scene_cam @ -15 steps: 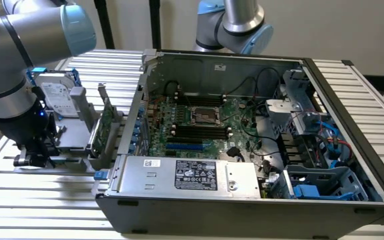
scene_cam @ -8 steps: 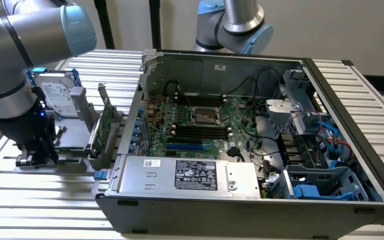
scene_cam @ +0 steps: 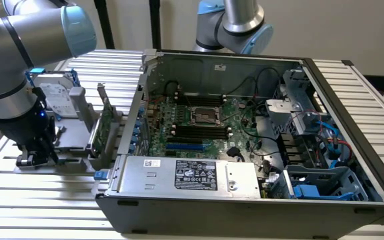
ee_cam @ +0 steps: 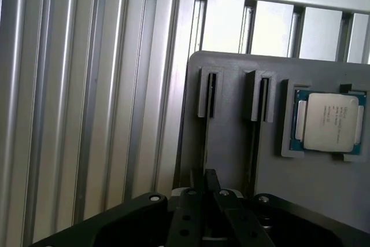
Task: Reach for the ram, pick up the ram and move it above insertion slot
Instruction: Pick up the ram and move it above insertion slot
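At the exterior view's left, my gripper (ee_cam: 205, 180) hangs at the holder (ee_cam: 231, 120), slotted to stand parts upright; fingers (ee_cam: 189, 209) pinched narrow, ram hold unclear.

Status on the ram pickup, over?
Gripper shut, low at slots of grey holder. Hold on ram cannot be told. Processor chip seated alongside, clear of it.

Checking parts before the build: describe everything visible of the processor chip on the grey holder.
The processor chip is square: a silver metal lid with faint print, over a blue board showing at its edges. It lies flat, lid up, seated in a walled recess of the grey holder, touching nothing else.
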Available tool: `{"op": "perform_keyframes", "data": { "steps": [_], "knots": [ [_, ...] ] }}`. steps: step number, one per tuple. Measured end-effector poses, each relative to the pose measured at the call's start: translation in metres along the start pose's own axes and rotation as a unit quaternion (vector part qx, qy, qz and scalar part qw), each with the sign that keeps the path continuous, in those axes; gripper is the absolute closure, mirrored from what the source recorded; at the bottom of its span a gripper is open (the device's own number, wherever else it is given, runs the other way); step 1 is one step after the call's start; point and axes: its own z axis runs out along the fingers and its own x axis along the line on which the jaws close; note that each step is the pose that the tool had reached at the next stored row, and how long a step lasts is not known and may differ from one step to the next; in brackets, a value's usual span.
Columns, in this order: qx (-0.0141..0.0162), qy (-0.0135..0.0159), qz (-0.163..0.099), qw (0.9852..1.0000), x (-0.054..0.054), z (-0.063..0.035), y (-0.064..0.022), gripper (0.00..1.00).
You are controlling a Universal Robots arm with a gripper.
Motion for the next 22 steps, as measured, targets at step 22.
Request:
{"op": "perform_keyframes", "data": {
  "steps": [22],
  "knots": [
    [0.0003,-0.0033,0.034,0.9994,0.0,-0.0132,0.0004,0.87]
  ]
}}
